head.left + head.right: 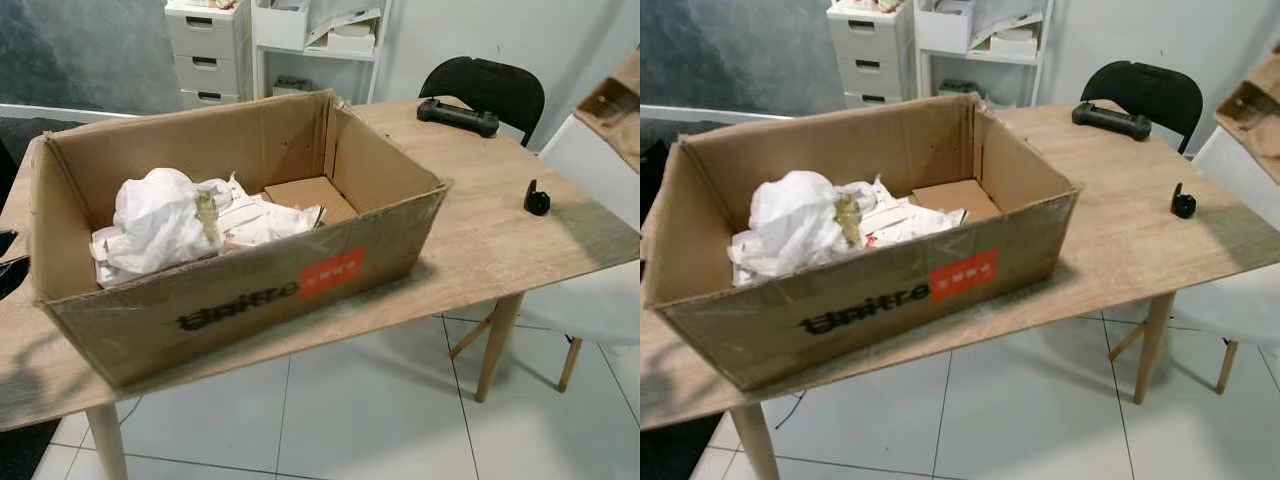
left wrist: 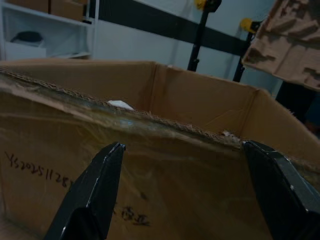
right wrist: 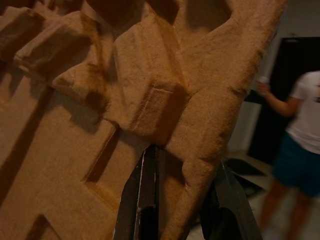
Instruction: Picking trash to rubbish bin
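An open cardboard box [image 1: 240, 290] with a red label stands on the wooden table [image 1: 500, 230]. Inside it lie crumpled white trash [image 1: 160, 215] and a flat piece of cardboard [image 1: 310, 195]. My left gripper [image 2: 182, 147] is open, low beside the box's outer side wall, its fingers [image 2: 100, 185] level with the rim. My right gripper [image 3: 185, 157] is shut on a brown moulded pulp packing tray [image 3: 100, 100]. That tray [image 1: 615, 105] hangs in the air off the table's far right end.
A black handheld device [image 1: 458, 115] and a small black object [image 1: 537, 199] lie on the table's right part. A black chair [image 1: 485, 85] stands behind, white drawers [image 1: 205, 50] and shelves further back. White furniture [image 1: 590, 165] is at the right. A person [image 3: 300, 135] stands beyond the tray.
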You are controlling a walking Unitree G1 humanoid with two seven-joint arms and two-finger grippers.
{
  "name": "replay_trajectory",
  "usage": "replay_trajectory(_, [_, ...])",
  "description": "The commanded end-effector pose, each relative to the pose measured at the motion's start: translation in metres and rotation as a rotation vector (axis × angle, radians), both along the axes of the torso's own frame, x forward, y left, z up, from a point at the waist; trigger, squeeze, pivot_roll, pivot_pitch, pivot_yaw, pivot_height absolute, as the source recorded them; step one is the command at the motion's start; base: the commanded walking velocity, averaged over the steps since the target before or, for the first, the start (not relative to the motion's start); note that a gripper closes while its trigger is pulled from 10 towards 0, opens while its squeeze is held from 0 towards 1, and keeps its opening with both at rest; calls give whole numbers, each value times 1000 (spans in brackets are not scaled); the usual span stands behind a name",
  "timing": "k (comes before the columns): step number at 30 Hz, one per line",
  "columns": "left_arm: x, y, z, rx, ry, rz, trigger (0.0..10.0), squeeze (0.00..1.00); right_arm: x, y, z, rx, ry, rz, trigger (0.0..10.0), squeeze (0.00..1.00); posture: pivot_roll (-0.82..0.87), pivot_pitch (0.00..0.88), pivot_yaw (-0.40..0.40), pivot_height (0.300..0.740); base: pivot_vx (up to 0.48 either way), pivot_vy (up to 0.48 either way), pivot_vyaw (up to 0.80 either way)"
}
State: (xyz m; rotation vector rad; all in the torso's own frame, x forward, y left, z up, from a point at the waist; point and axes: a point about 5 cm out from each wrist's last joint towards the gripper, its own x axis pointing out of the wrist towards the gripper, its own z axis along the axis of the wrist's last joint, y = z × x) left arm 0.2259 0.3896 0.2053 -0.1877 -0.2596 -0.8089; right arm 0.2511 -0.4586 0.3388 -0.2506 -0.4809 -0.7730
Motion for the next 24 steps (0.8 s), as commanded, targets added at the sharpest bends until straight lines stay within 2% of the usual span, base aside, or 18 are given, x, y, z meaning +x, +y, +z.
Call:
replay_trajectory(1, [-3,-2,-5,-25,-9,-10,10000,0,-3,2,17,-1,-101,71,10000,0,-58,57,-47,740,0,0,0])
replay_trajectory(4, [-8,2,-4,-35,-24,0,10000,0,-3,5,23,-7,-129,120,10000,0,-54,57,-47,740,0,0,0])
replay_trajectory(9, [-20,14,3,-48,-53,52,10000,0,-2,9,31,-58,-122,115,10000,0,-48,56,-46,740,0,0,0])
replay_trajectory(15, [-26,19,9,-51,-79,63,10000,0,8,24,45,-277,-11,12,10000,0,-38,58,-52,740,0,0,0])
replay_trajectory(20, [-26,17,10,-57,-88,51,10000,0,12,31,57,-339,-14,-30,10000,0,-38,57,-52,740,0,0,0])
replay_trajectory(21, [-25,15,10,-62,-94,42,10000,0,16,37,63,-397,-1,-62,10000,0,-37,54,-53,740,0,0,0])
replay_trajectory(22, [-25,15,10,-62,-94,42,10000,0,16,37,63,-397,-1,-62,10000,0,-37,54,-53,740,0,0,0])
replay_trajectory(24, [-25,13,10,-65,-106,30,10000,0,23,48,71,-479,27,-88,10000,0,-36,47,-55,740,0,0,0])
